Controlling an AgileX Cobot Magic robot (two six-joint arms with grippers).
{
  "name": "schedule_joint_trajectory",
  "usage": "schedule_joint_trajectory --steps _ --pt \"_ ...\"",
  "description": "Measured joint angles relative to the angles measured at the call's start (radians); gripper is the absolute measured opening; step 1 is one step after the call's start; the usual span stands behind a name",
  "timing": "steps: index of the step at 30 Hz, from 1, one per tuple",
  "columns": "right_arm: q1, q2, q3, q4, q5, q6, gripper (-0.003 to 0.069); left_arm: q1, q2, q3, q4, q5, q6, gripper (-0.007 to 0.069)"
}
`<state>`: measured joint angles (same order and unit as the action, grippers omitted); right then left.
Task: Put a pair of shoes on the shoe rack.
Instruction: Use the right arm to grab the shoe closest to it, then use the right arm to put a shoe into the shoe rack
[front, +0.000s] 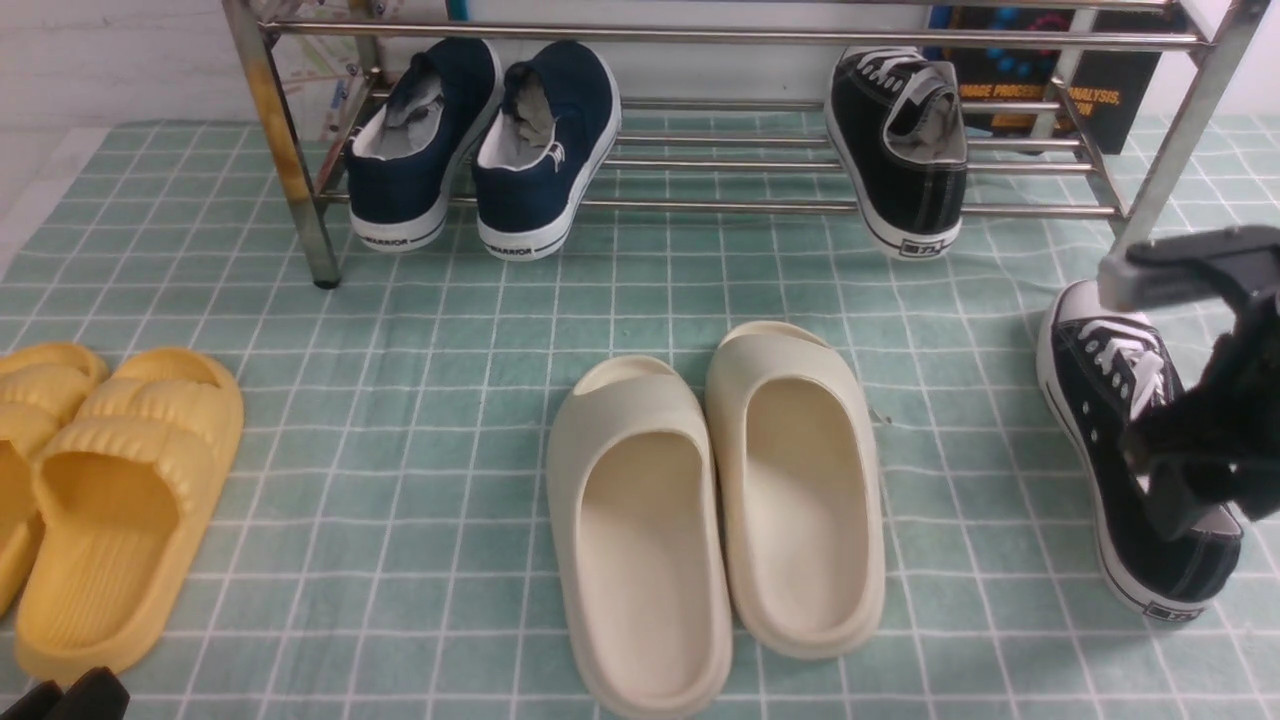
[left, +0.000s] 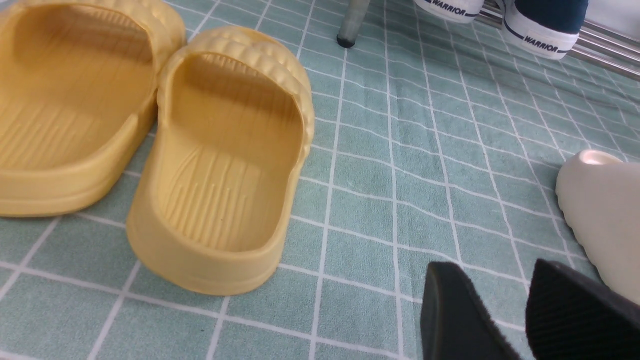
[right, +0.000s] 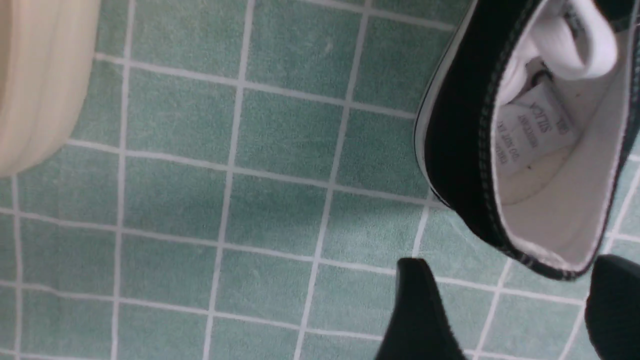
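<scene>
The chrome shoe rack (front: 740, 38) stands at the back. One black canvas sneaker (front: 905, 170) rests on its lower bars at the right, heel toward me. The other black sneaker (front: 1090, 400) lies on the green checked cloth at the far right, toe toward the rack. My right gripper (front: 1190, 480) hangs over this sneaker's heel end. In the right wrist view the gripper (right: 510, 300) is open and empty, and the sneaker's heel collar (right: 460, 125) with its grey lining sits just ahead of the gap. My left gripper (left: 505, 305) is low at the front left (front: 60, 700), slightly open and empty.
Navy slip-on shoes (front: 480, 140) sit on the rack's left part. Cream slippers (front: 720, 500) lie mid-cloth and yellow slippers (front: 110, 490) at the left, close to my left gripper. A rack post (front: 1180, 140) stands just beyond the floor sneaker. A dark box (front: 1100, 90) stands behind the rack.
</scene>
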<state>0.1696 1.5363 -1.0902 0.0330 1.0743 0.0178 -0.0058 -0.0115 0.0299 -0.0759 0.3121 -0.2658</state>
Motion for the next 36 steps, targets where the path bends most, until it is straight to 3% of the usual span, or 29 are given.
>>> schedule_joint_trajectory --steps 8,15,19,20,23,25,32,36 --pt "0.041 0.037 0.047 -0.039 -0.217 0.017 0.0461 0.0 0.0 0.0 0.0 0.0 0.0 0.0239" --pt "0.07 0.128 0.047 -0.085 -0.241 0.075 0.0416 0.0 0.0 0.0 0.0 0.0 0.0 0.0239" --pt "0.07 0.162 0.047 -0.125 -0.241 0.116 0.0262 0.0 0.0 0.0 0.0 0.0 0.0 0.0239" --pt "0.07 0.162 0.047 -0.126 -0.241 0.118 0.0254 0.0 0.0 0.0 0.0 0.0 0.0 0.0239" --pt "0.07 0.166 0.047 -0.151 -0.25 0.125 0.008 0.0 0.0 0.0 0.0 0.0 0.0 0.0239" --pt "0.07 0.168 0.047 -0.156 -0.251 0.13 0.0026 0.0 0.0 0.0 0.0 0.0 0.0 0.0239" --pt "0.082 0.133 -0.035 -0.148 -0.109 0.103 0.0022 0.0 0.0 0.0 0.0 0.0 0.0 0.0239" --pt "0.086 0.09 -0.196 -0.118 -0.055 0.077 0.0022 0.0 0.0 0.0 0.0 0.0 0.0 0.0239"
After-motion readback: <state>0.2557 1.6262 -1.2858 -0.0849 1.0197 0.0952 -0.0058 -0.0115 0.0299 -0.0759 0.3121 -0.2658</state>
